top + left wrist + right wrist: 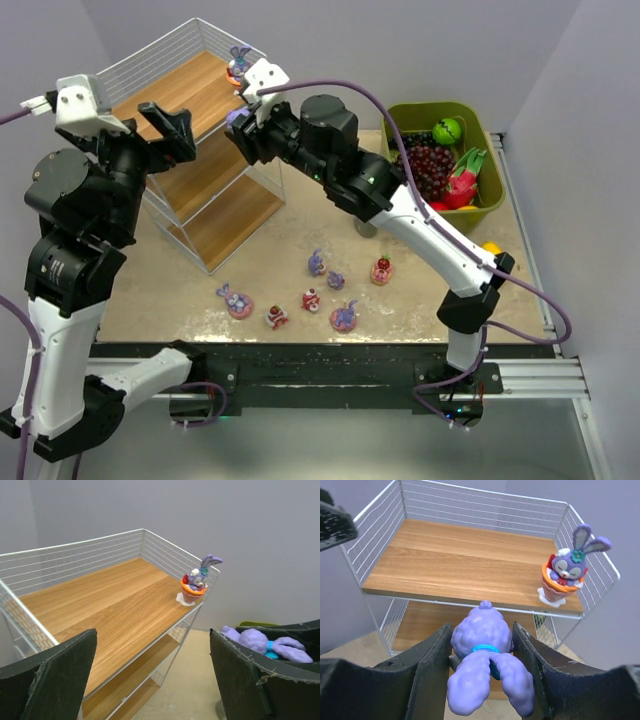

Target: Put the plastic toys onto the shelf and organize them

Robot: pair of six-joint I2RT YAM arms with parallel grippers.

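The shelf [205, 160] stands at the table's back left, a white wire rack with wooden boards. One bunny toy in an orange pot [565, 575] stands at the right front corner of its top board [110, 605]. My right gripper [482, 665] is shut on a purple bunny [482, 640], ears toward the camera, just in front of the top tier's front wire. My left gripper [152, 675] hangs open and empty over the shelf's near end. Several small toys [311, 299] lie on the table in front of the shelf.
An olive-green bin [430, 108] at the back right holds grapes [428, 165], a small watermelon [447, 131] and a dragon fruit [462, 185]. A yellow fruit [490, 246] lies beside the bin. My two grippers are close together at the shelf's top tier.
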